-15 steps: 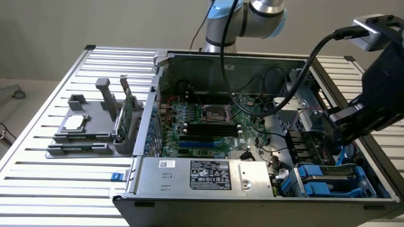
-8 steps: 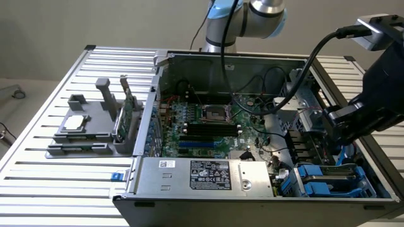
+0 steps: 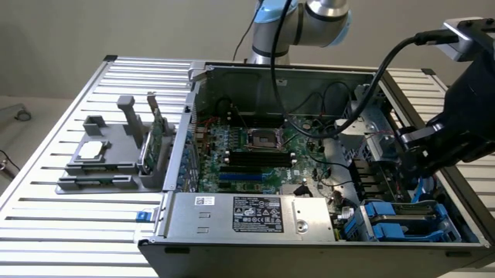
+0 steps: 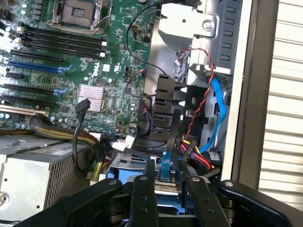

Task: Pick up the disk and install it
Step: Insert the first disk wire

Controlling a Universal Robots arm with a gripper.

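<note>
Silver arm (image 3: pixel 325 20) with pale-blue joint cap (image 3: pixel 267 14); looped black cable (image 3: pixel 370 95); grey camera (image 3: pixel 466 37); black gripper (image 4: pixel 165 166), screws on fingers (image 4: pixel 143 191).

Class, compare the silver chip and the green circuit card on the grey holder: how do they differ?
The silver chip lies flat; the green circuit card stands on edge. The chip is square and silver, the card long and green. Both sit on the grey holder.
</note>
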